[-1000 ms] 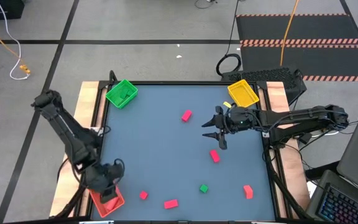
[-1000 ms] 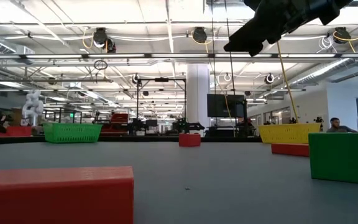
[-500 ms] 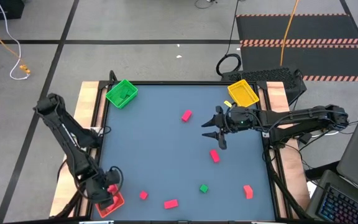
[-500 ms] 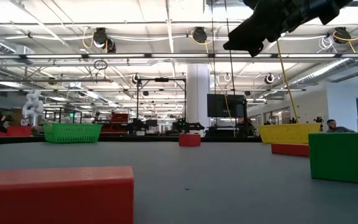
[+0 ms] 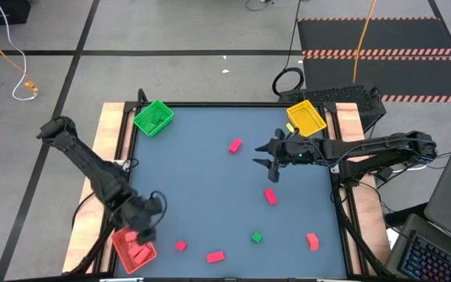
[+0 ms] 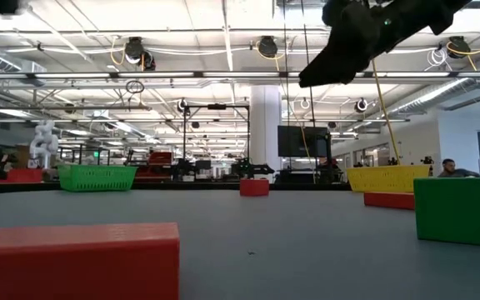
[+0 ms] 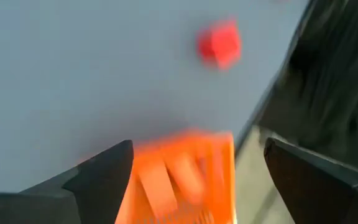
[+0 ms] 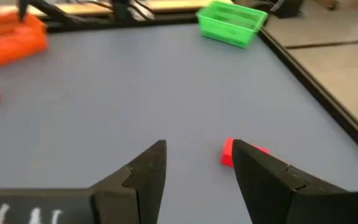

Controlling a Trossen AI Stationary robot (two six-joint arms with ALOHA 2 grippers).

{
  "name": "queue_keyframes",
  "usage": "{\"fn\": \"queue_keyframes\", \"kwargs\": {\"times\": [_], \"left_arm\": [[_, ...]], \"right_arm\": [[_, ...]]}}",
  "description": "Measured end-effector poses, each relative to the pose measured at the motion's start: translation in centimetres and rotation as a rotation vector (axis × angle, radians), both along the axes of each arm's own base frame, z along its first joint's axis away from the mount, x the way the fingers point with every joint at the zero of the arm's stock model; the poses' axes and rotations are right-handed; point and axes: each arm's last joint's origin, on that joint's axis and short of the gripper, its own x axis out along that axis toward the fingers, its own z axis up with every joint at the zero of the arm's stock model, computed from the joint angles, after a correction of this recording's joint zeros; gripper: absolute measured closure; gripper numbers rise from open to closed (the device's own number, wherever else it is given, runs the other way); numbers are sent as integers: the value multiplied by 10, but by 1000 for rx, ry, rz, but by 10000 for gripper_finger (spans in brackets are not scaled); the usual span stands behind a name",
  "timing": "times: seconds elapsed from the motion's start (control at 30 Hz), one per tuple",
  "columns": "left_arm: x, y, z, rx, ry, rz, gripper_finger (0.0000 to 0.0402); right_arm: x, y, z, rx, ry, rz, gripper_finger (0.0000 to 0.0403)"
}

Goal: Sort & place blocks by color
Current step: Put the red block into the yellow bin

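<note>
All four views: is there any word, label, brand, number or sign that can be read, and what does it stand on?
None can be read.
Blocks, green tray, yellow tray, red tray: no print shows.
Right wrist view: pale marks on the right end effector body are too blurred to read.
Low view: the room's dark screen shows no text.

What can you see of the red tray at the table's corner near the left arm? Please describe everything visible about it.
The red tray is a small square open basket, seemingly plastic with slotted walls, orange-red in colour. It sits flat on the grey table at the near left corner, slightly turned against the table's edge. Inside lie red blocks, blurred in the left wrist view. The left tool, open, is above its far edge; whether it touches the tray cannot be told.
</note>
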Motion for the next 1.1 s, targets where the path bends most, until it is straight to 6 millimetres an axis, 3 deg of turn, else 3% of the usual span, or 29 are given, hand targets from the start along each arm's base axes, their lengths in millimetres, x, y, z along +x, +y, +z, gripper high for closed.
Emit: {"fn": "queue_keyframes", "kwargs": {"times": [0.13, 0.33, 0.7, 0.87, 1.1], "left_arm": [[20, 31, 6, 169, -180, 31, 75], [51, 85, 14, 463, -377, 232, 111], [107, 145, 28, 613, -727, 295, 154], [121, 166, 22, 643, -759, 335, 160], [133, 190, 19, 702, -823, 397, 160]], "right_arm": [[6, -6, -7, -4, 14, -97, 225], [14, -22, -24, 102, 35, -264, 225], [24, -30, -45, 136, 103, -310, 225], [25, -26, -45, 113, 119, -216, 225], [30, -27, -39, 117, 32, -228, 225]]}}
